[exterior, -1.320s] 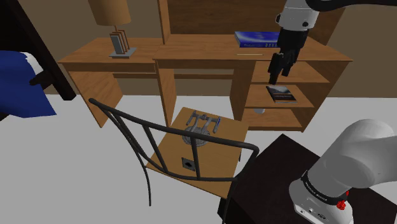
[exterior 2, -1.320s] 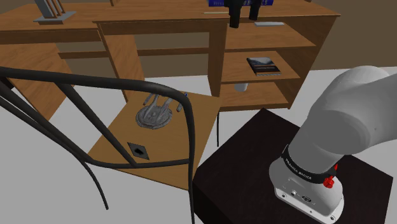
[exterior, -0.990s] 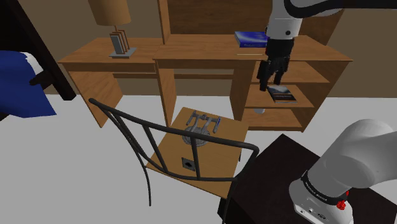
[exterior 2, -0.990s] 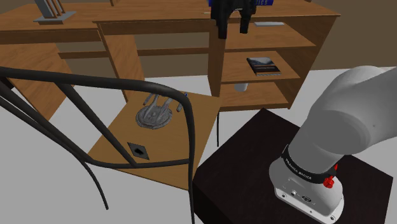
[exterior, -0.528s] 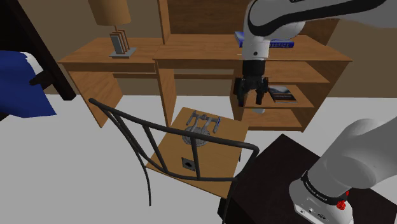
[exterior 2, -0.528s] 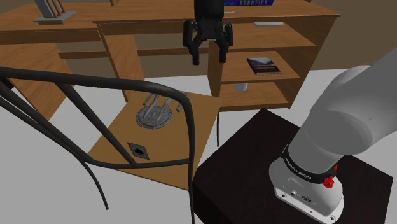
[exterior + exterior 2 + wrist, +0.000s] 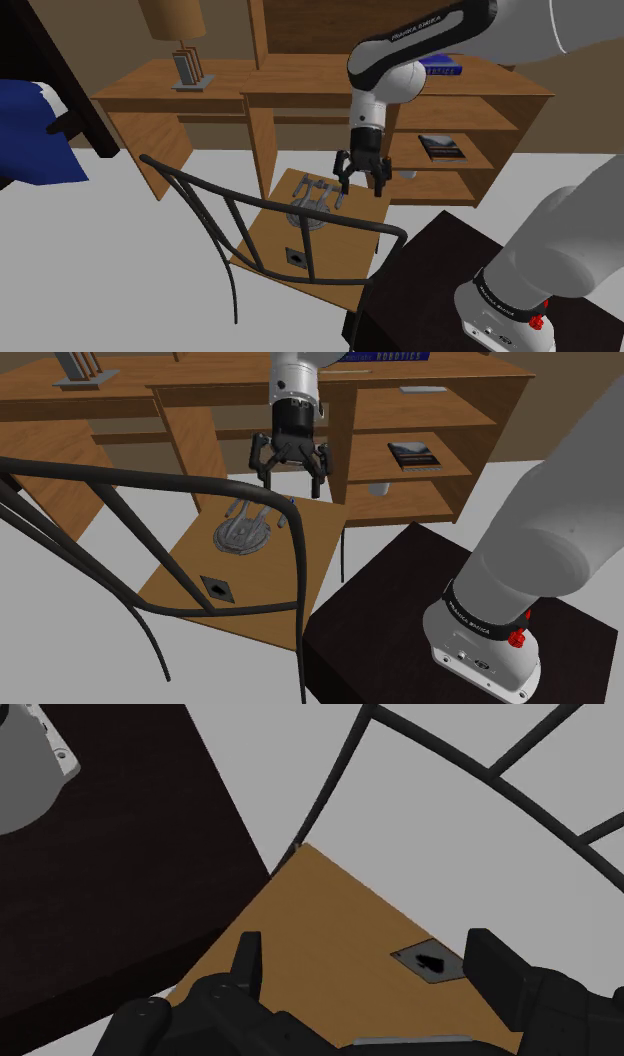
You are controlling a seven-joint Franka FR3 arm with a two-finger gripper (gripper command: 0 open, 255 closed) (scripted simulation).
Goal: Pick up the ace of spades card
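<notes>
The gripper point(image 7: 360, 183) is seen hanging fingers-down above the far edge of a wooden chair seat point(image 7: 355, 215), close to a grey starship model point(image 7: 312, 198) that is set on the seat's far half. The jaws are spread wide and nothing is held between them; this is confirmed in the second exterior view, where the gripper point(image 7: 290, 464) is shown above and just beyond the starship model point(image 7: 247, 530).

The ace of spades card point(image 7: 296, 257) is laid flat on the near part of the seat, close to the edge beneath the black metal backrest point(image 7: 230, 215), and well apart from the gripper. In the second exterior view the card point(image 7: 217, 588) is seen as a small grey square with a black spade, on the seat point(image 7: 180, 567) on the side of the model away from the gripper. In the wrist view the card point(image 7: 430, 964) is framed between the two fingers of the gripper point(image 7: 368, 952), closer to one than to the other, and is touched by neither.

The dark box stand point(image 7: 440, 250) is placed beside the chair. Behind the chair a wooden desk point(image 7: 300, 75) is seen, on which a lamp point(image 7: 172, 20) and a blue book point(image 7: 440, 66) are set; another book point(image 7: 441, 146) is laid on a side shelf.
</notes>
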